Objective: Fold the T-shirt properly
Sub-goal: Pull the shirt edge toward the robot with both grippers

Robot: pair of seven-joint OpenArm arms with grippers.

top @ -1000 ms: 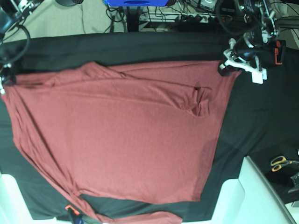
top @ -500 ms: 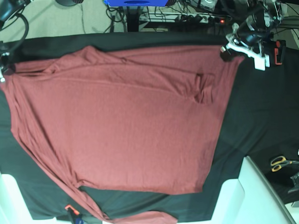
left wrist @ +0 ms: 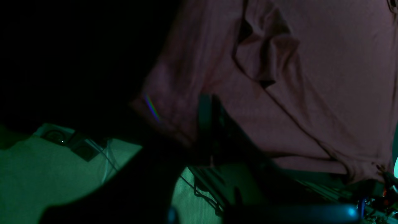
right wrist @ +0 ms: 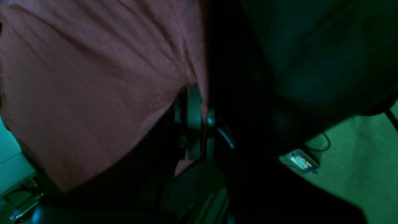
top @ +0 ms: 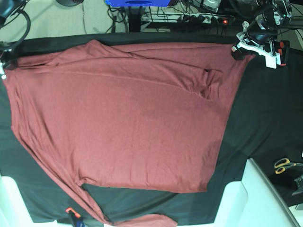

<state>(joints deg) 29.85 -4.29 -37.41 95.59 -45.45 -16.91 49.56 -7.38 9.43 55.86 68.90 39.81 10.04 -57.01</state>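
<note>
The brick-red T-shirt [top: 123, 118] lies spread wide over the black cloth [top: 265, 109], with a sleeve trailing off the front edge at the bottom. My left gripper [top: 238, 51] is shut on the shirt's back right corner. In the left wrist view the fabric [left wrist: 326, 77] runs into the dark gripper [left wrist: 206, 124]. My right gripper [top: 4, 66] is at the far left edge, shut on the shirt's back left corner. In the right wrist view the shirt's edge [right wrist: 77, 77] hangs in the gripper [right wrist: 196, 124]. A small pucker [top: 208, 87] sits near the right side.
Yellow-handled scissors [top: 286, 164] lie on the cloth at the right. White bins stand at the front left [top: 9, 198] and front right [top: 251, 198]. An orange-tipped tool [top: 71, 211] lies at the front edge. Cables [top: 199, 19] lie on the floor behind the table.
Both grippers have pulled the shirt's far edge toward the back of the table. The shirt has slid back with them and lies flatter and more stretched.
</note>
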